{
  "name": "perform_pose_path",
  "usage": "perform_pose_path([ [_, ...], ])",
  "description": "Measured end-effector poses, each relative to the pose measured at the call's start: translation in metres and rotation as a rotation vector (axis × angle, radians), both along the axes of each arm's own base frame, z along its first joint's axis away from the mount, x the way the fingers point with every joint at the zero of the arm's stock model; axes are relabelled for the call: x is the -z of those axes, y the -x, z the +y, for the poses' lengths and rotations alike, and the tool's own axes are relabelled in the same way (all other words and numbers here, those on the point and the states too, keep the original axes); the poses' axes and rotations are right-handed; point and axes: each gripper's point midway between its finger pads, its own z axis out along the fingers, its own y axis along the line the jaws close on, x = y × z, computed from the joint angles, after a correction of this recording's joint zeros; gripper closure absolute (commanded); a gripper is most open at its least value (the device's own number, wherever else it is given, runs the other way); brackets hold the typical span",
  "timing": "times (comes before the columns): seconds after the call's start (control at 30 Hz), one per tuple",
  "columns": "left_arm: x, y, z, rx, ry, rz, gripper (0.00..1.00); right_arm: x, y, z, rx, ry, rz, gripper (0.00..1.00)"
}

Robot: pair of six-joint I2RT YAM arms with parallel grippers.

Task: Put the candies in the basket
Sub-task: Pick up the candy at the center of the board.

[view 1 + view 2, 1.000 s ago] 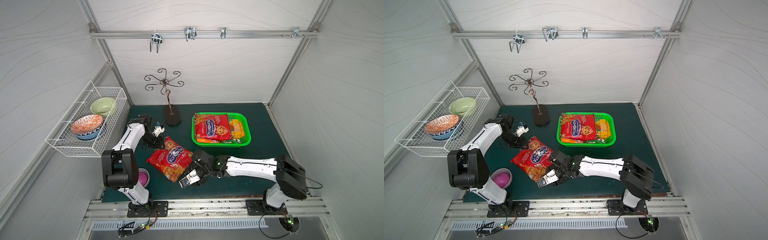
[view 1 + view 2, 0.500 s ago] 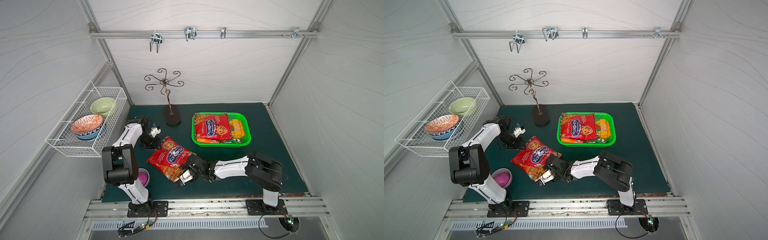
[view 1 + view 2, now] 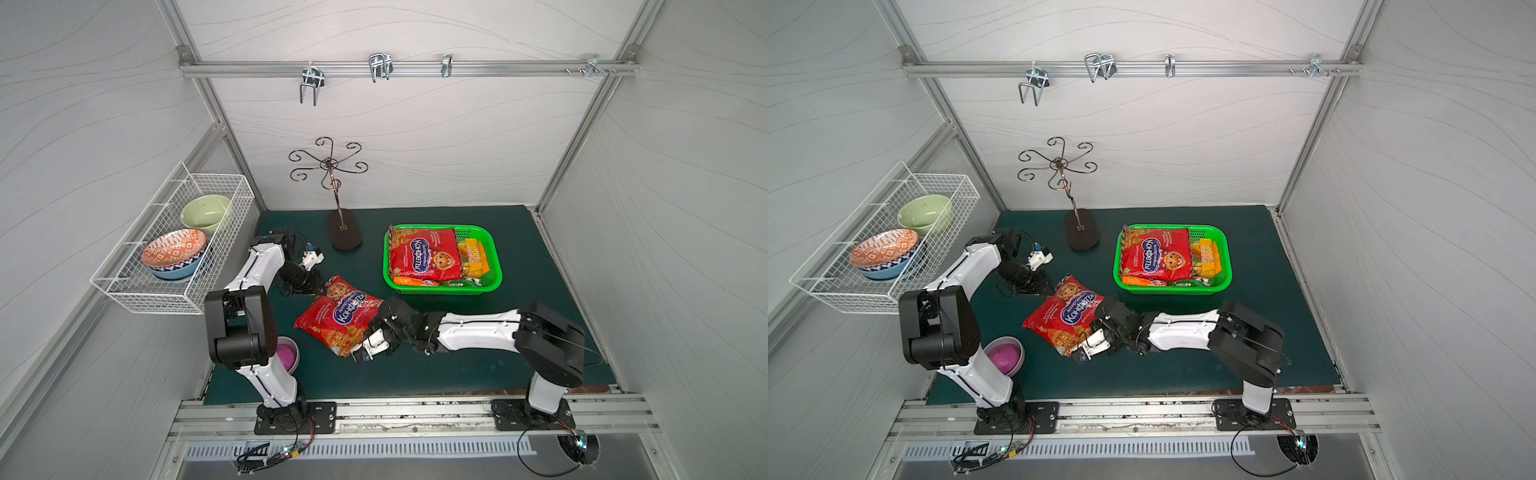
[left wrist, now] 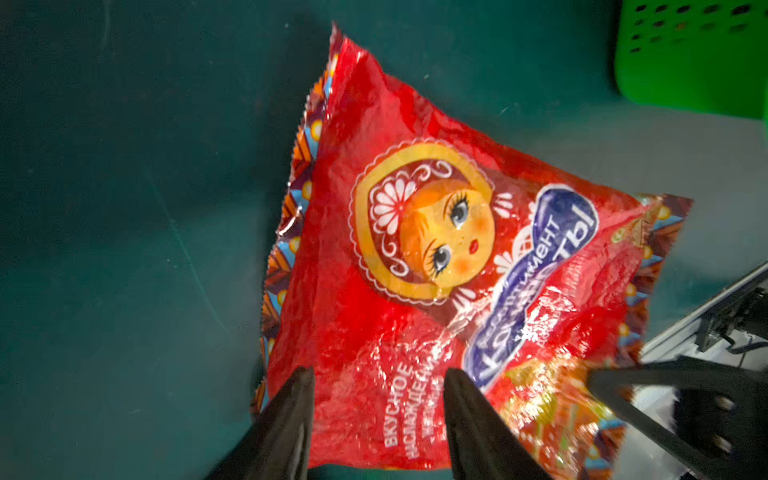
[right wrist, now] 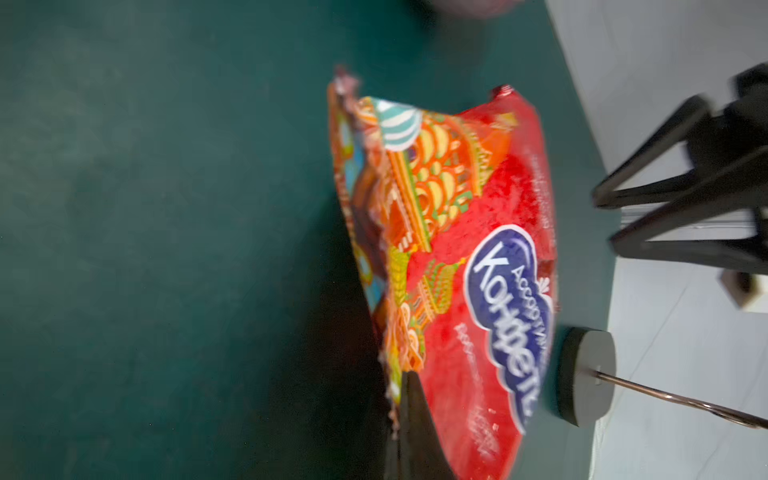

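Dark green desk (image 3: 415,374) bears a red candy bag (image 3: 336,318), likely light and slippery, best held by the crimped seam the right jaws pinch; left jaws half apart

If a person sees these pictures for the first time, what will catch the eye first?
First comes the red candy bag on the dark green mat, between the two arms: the right gripper is shut on its edge, and the left gripper stands open at the opposite corner. Then the green basket behind it, where a second red bag lies over smaller packets.
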Motion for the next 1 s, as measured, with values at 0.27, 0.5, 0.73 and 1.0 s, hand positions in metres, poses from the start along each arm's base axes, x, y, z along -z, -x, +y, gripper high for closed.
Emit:
perform_pose_path([
  [0.27, -0.034, -0.011, -0.013, 0.003, 0.089, -0.041, 0.46, -0.137, 0.001, -0.003, 0.04, -0.124, 0.128, 1.0],
  [0.5, -0.064, -0.022, -0.022, 0.018, 0.119, -0.108, 0.46, -0.172, 0.016, -0.023, 0.052, -0.036, 0.227, 1.0],
  [0.73, -0.068, -0.018, -0.048, 0.08, 0.142, -0.109, 0.46, -0.195, 0.016, -0.051, 0.08, 0.02, 0.264, 1.0],
  [1.0, -0.079, -0.023, -0.063, 0.143, 0.107, -0.154, 0.46, -0.245, -0.034, -0.073, 0.258, -0.094, 0.255, 1.0],
])
